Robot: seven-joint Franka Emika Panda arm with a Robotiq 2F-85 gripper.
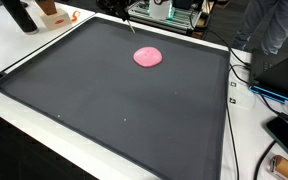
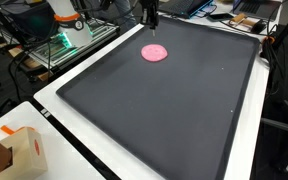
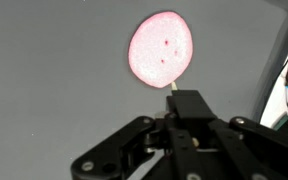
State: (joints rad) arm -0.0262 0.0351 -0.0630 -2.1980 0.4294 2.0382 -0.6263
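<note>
The gripper (image 3: 174,100) is hovering just beside the pink disc (image 3: 162,50), which is lying flat on the dark mat (image 1: 104,110). It is nearly shut, holding a thin stick.

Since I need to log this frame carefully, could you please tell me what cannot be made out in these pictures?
- End effector: wrist view shows only the end of the thin stick it holds; the rest of the stick is hidden.
- End effector: in both exterior views it is cut off by the top edge and too small.
- Pink disc: its dark specks are blurred.
- Cardboard box: cut off at the bottom edge.
</note>
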